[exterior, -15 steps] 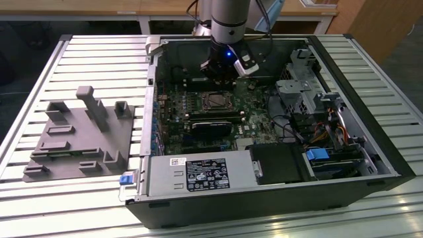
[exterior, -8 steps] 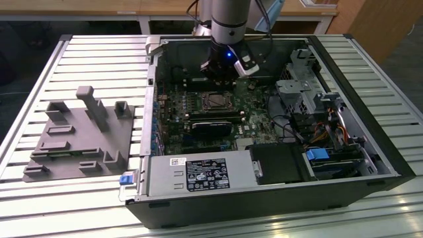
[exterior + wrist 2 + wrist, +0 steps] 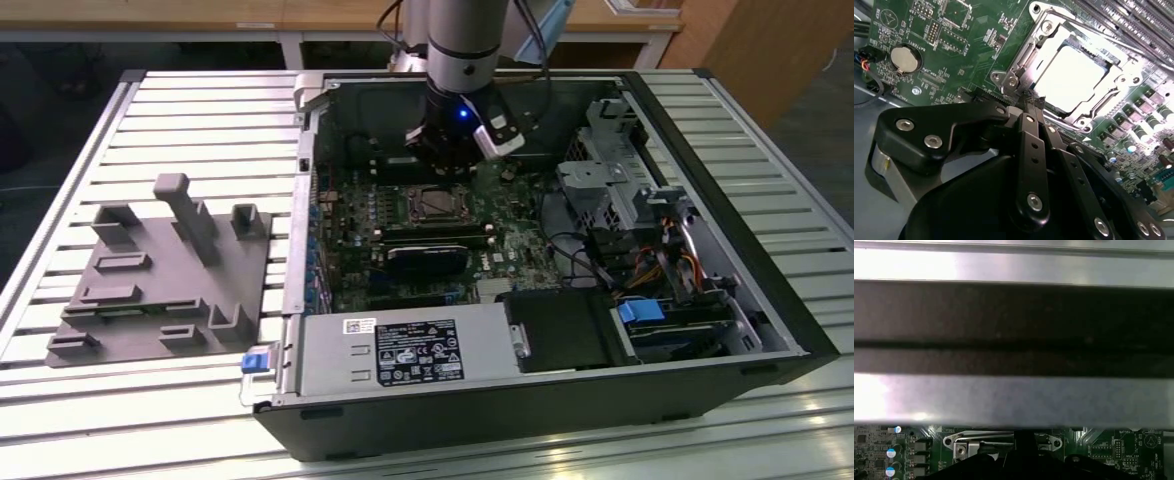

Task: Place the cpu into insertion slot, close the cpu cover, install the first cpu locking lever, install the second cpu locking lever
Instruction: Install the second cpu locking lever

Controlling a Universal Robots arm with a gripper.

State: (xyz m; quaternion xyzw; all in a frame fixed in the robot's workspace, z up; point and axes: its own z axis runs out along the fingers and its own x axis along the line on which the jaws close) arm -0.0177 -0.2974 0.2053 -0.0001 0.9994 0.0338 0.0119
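Note:
In the exterior view my gripper (image 3: pixel 449 152) hangs inside the open computer case, just behind the insertion slot (image 3: pixel 434 203) on the green motherboard (image 3: pixel 514 255). The second wrist view shows my black fingers (image 3: pixel 1026 145) drawn together into a shut tip (image 3: pixel 1029 103) at the slot's hinged edge. The cpu (image 3: pixel 1074 80), a bright silvery square, lies in the slot. Around it the silver cpu cover (image 3: pixel 1041 37) lies flat. In the first wrist view the slot's metal edge (image 3: pixel 961 446) sits right at the gripper tip (image 3: pixel 1024 440). I cannot tell how the locking levers stand.
A grey fixture plate (image 3: pixel 160 275) lies on the slatted table at the exterior view's left. Inside the case are a black card (image 3: pixel 430 262), the power supply (image 3: pixel 400 350) and a drive cage (image 3: pixel 607 190). The case wall (image 3: pixel 1014 315) stands close behind the gripper. A coin battery (image 3: pixel 905 58) sits beside the slot.

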